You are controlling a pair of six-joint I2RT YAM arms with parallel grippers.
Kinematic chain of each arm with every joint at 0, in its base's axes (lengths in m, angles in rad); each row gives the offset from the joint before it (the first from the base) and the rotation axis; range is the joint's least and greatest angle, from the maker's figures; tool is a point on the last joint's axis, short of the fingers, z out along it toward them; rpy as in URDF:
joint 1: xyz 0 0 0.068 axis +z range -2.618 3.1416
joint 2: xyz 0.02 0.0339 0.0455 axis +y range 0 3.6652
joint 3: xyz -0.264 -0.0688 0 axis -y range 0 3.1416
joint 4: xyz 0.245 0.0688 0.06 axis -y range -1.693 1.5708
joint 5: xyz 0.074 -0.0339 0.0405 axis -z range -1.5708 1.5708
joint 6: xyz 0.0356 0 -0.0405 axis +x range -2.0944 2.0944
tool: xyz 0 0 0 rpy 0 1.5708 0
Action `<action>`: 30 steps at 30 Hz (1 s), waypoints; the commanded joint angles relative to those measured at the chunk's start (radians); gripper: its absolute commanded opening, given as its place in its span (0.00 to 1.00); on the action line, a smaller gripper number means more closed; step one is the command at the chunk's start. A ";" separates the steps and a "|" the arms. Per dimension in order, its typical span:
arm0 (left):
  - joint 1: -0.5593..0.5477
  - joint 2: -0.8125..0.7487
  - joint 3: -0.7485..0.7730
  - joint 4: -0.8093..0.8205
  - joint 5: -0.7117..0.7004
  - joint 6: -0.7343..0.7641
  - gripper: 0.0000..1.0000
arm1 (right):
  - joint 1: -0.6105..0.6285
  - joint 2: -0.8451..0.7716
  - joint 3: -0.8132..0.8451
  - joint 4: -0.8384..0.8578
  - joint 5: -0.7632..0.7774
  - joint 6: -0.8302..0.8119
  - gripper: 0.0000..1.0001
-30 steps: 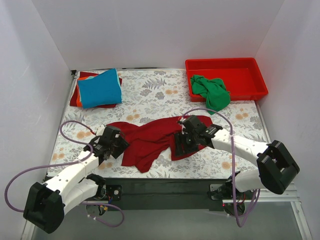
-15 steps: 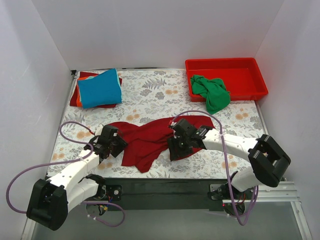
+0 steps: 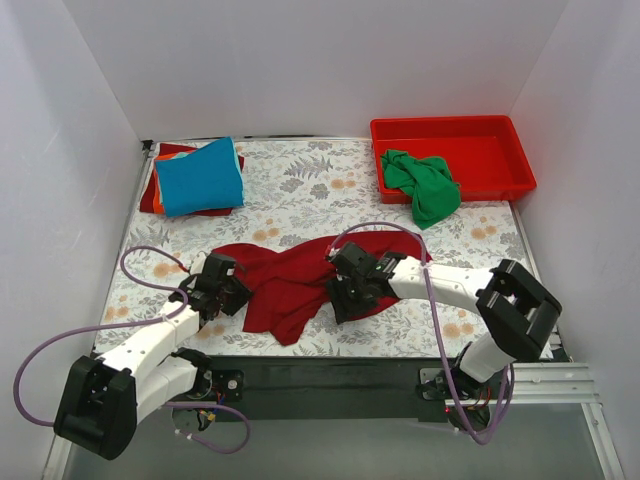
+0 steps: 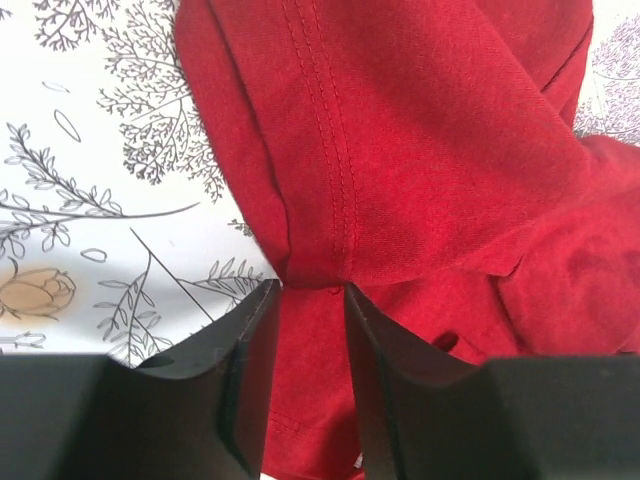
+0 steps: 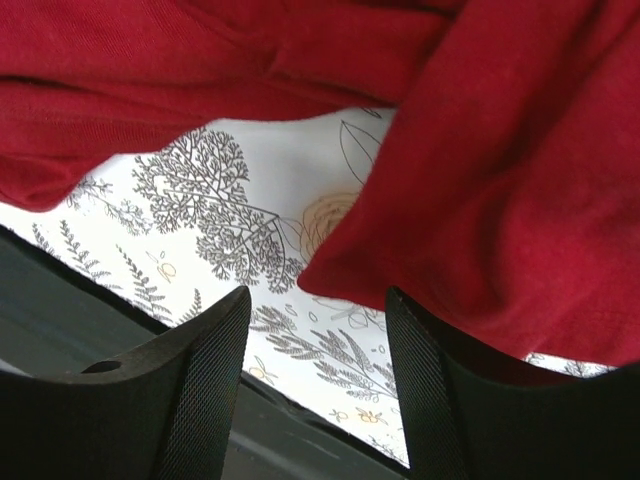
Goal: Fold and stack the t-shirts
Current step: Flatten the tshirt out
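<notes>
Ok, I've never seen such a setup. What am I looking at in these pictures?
Two robot arms stand side by side at the near edge. The wide picture looks down from above; the two close-ups come from cameras on their wrists. On the flowered cloth lie a crumpled dark red shirt, a folded blue shirt atop a small pile, and a green shirt spilling from a red tray. The jaws of the left arm are closing on a fold of the dark red shirt; those of the right arm stand open at its edge, holding nothing.

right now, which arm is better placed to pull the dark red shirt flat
Left. The left hand is closing on a fold of the dark red t-shirt; the right hand hangs open above its edge, gripping nothing.
</notes>
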 commanded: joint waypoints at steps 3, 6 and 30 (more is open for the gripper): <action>0.024 -0.009 -0.016 0.044 -0.011 0.034 0.24 | 0.045 0.051 0.077 -0.010 0.045 -0.025 0.55; 0.035 -0.009 -0.005 0.047 -0.014 0.056 0.17 | 0.050 0.106 0.095 -0.044 0.111 -0.027 0.37; 0.200 0.054 0.184 0.056 0.139 0.237 0.04 | -0.155 -0.119 0.395 -0.363 0.273 -0.102 0.01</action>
